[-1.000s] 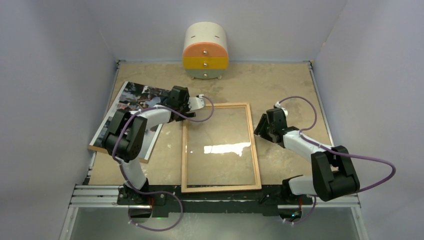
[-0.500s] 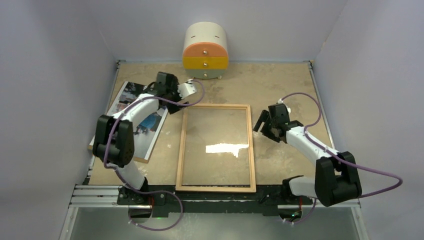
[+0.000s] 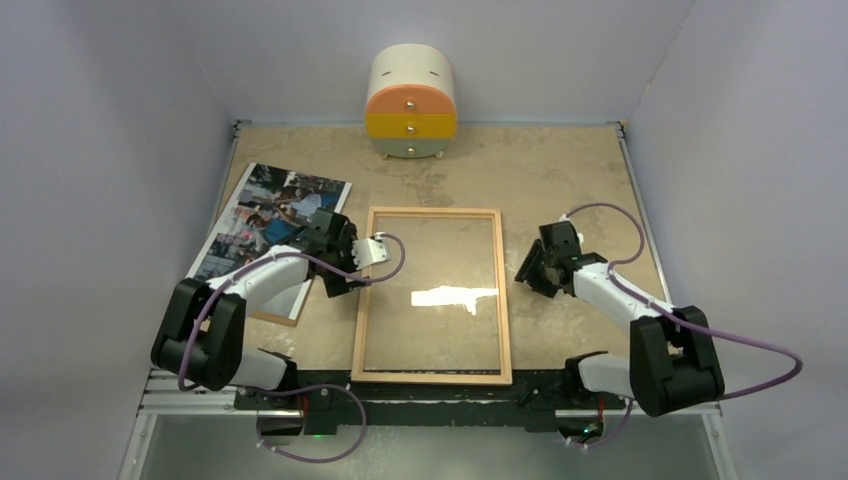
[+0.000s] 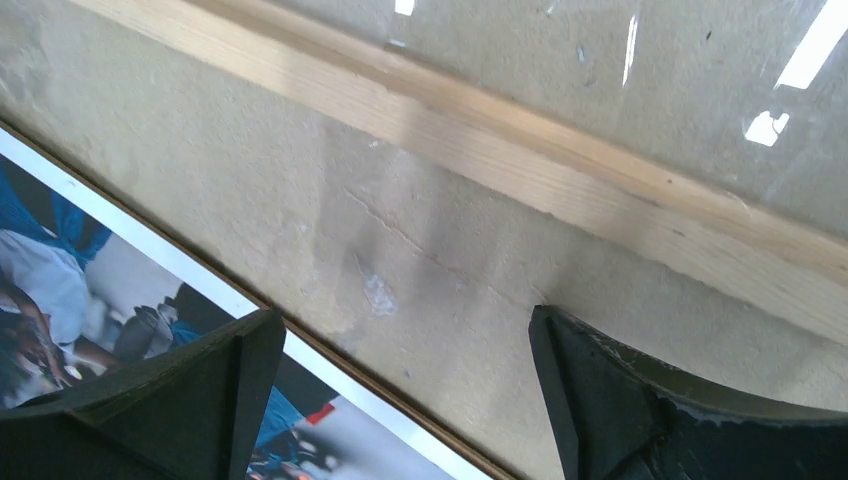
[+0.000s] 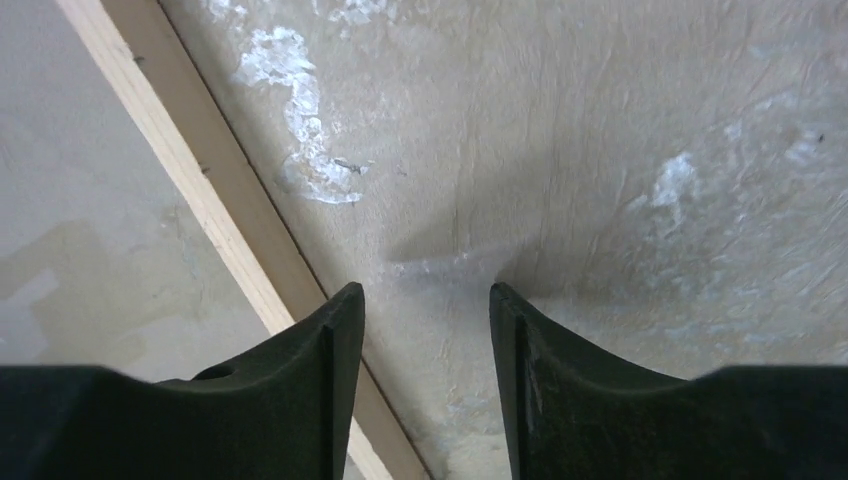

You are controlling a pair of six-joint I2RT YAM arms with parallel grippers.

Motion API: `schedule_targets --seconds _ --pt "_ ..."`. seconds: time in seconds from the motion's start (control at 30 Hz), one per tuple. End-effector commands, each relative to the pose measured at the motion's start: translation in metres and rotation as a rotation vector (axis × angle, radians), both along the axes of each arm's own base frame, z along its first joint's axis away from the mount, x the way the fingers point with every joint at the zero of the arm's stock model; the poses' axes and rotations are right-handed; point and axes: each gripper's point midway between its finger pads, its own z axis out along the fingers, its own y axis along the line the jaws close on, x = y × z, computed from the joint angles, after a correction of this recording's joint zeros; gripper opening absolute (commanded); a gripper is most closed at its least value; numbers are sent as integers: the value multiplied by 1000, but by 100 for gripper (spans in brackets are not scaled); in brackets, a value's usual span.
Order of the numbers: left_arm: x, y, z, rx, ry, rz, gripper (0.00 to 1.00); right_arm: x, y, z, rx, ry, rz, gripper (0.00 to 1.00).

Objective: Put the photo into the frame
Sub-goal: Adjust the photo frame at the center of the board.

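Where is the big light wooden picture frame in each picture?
Top view: the light wooden picture frame lies flat in the middle of the beige table.
Left wrist view: one edge slants across the top.
Right wrist view: one thin edge slants down the left side.
Shared landmark: the beige table right beside the wood.

The whole beige table [image 3: 560, 170] is being viewed from a fixed camera set high above and behind the arm bases, facing down toward the far wall. The left wrist view is being taken from very close above the table, between the left arm's black fingers [image 4: 180, 405]. A rail of the thin light-wood rectangular frame [image 4: 560, 175] and an edge of the glossy printed photo [image 4: 60, 260] are being caught. The right wrist view is being taken equally near, between the right arm's black fingers [image 5: 300, 400]. The frame is being shared by all three views.
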Motion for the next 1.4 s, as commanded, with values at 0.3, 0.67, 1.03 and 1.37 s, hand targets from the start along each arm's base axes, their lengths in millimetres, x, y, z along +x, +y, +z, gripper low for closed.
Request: schedule_targets --seconds 0.3,0.67,1.03,1.37 --pt "-3 -19 -13 -46 9 18 100 -30 37 -29 249 96 1 7" --pt "48 -52 -12 -79 -22 46 100 4 58 -17 335 99 -1 7" --pt "67 -85 -9 -101 -30 17 100 31 36 -9 276 57 -46 9" --pt "69 -82 -3 -72 -74 33 100 29 11 -5 208 50 -83 26"
